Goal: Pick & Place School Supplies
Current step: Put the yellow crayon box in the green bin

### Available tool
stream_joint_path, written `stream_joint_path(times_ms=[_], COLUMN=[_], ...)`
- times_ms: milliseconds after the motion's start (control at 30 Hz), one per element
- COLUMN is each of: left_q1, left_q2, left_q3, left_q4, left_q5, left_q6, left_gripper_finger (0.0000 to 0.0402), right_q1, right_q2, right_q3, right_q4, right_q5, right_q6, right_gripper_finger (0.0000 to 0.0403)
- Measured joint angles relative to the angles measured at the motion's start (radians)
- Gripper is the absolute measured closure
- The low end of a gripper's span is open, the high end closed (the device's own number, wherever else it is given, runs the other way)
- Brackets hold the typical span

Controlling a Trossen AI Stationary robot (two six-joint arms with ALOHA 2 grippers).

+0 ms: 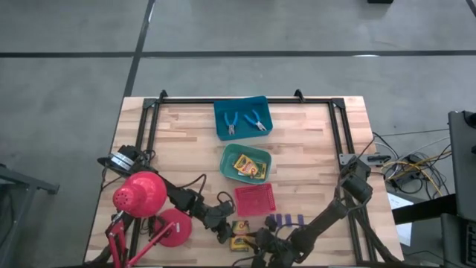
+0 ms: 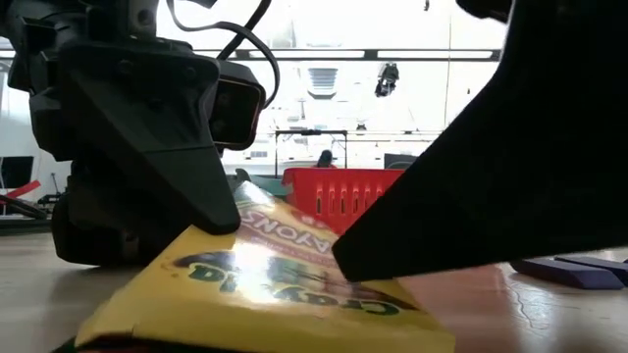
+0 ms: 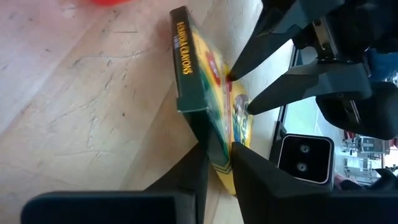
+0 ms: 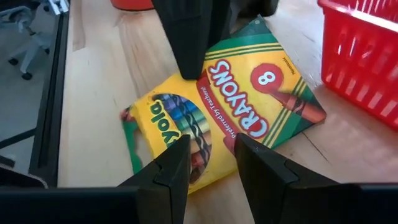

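A flat yellow-and-green crayon box [image 4: 249,106] sits tilted near the table's near edge [image 1: 239,234], between my two grippers. My left gripper [image 3: 219,171] is shut on one end of it, and my right gripper [image 4: 211,162] is open over its printed face. More yellow-and-green boxes lie in the green tray [image 1: 247,164]. Two blue-handled tools lie in the blue tray [image 1: 242,119]. Several dark purple blocks [image 1: 286,220] lie flat on the wood to the right of the red tray [image 1: 255,199]. My left gripper pinches the crayon box by one edge [image 3: 217,146], one finger on its yellow face and one on its green back. That edge is raised [image 2: 231,221] and the box slopes down to the table. My right gripper is open, and its fingertips [image 3: 239,70] rest on the box's printed face [image 2: 324,270], slanting down from above.
A red desk lamp [image 1: 140,193] with its round base [image 1: 172,227] stands close to the left arm. The red tray [image 4: 360,50] is just beyond the box. A black frame rail [image 1: 349,149] runs along the table's sides, with cables off the right edge.
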Motion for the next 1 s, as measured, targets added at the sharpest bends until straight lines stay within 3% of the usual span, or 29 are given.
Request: stream_joint_path(times_ms=[367, 567, 1000], left_q1=[0.000, 0.000, 0.000], left_q2=[-0.001, -0.001, -0.002], left_q3=[-0.001, -0.001, 0.000], left_q4=[0.004, 0.008, 0.016], left_q5=[0.006, 0.014, 0.019], left_q6=[0.002, 0.001, -0.009], left_gripper_finger=[0.0336, 0.0346, 0.0361], right_q1=[0.008, 0.008, 0.010], right_q2=[-0.127, -0.210, -0.426], right_q3=[0.000, 0.000, 0.001], right_q4=[0.004, -0.003, -0.439], right_q5=[0.043, 0.139, 0.168], right_q6=[-0.188, -0.307, -0.349], right_gripper_finger=[0.0278, 0.0278, 0.0278])
